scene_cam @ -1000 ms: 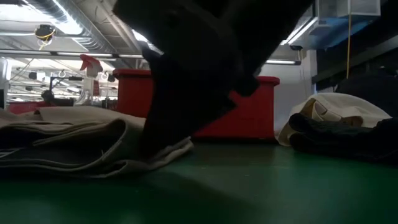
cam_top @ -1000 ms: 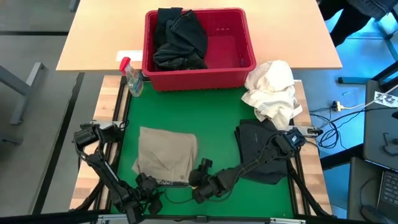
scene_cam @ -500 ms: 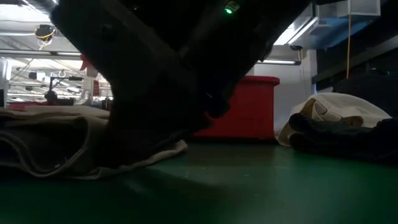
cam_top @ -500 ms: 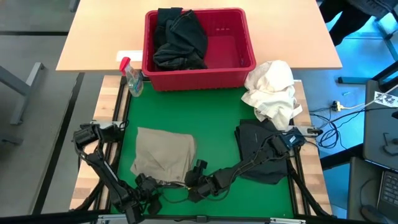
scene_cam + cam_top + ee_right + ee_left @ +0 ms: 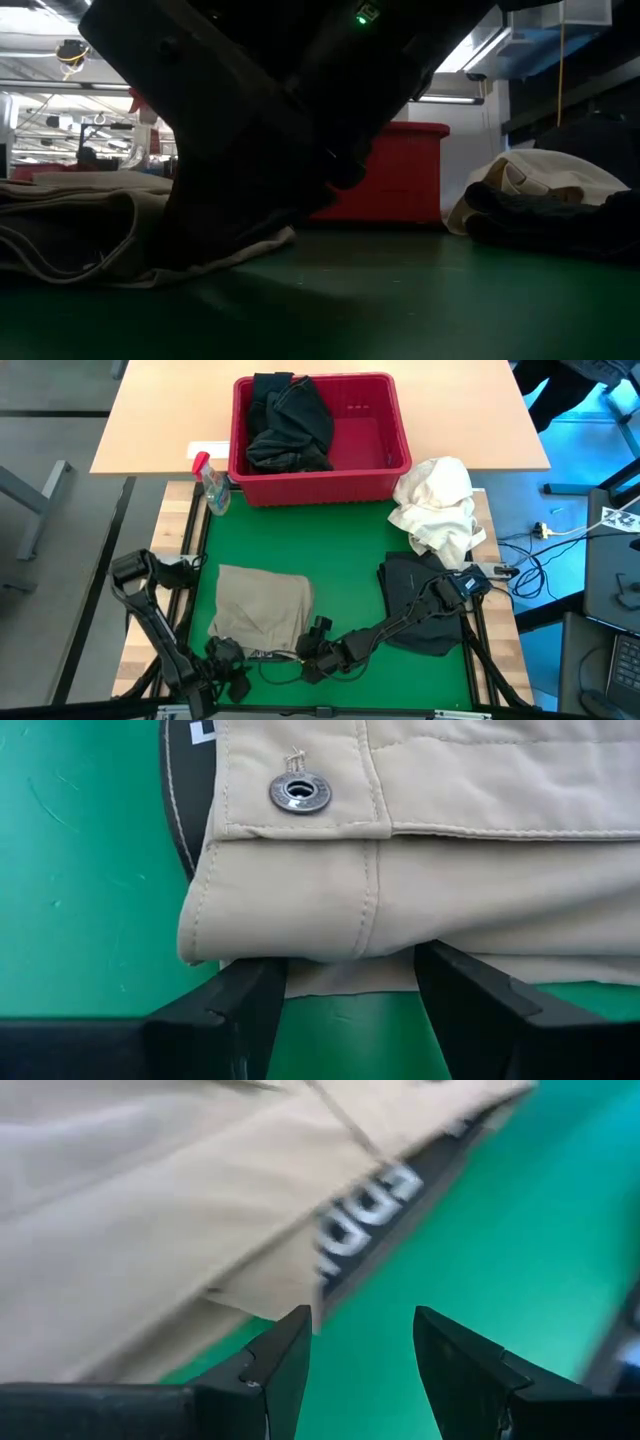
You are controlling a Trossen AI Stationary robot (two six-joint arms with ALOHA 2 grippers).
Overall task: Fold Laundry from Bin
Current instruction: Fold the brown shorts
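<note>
left hand (image 5: 228, 660) sitting spread just off the khaki garment's (image 5: 265, 610) near-left corner, gripping nothing | right hand (image 5: 312, 650) lying low at its near-right corner, fingers (image 5: 230, 1010) straddling the folded hem | red bin (image 5: 395, 465) standing at the far side, holding black laundry (image 5: 288, 422) | folded dark garment (image 5: 420, 605) resting right on the counter (image 5: 350, 550)

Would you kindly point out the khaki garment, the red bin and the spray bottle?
khaki garment (image 5: 265, 605), high view, middle of the folded cloth.
red bin (image 5: 320, 486), high view, near outer wall.
spray bottle (image 5: 215, 492), high view, clear body.
</note>
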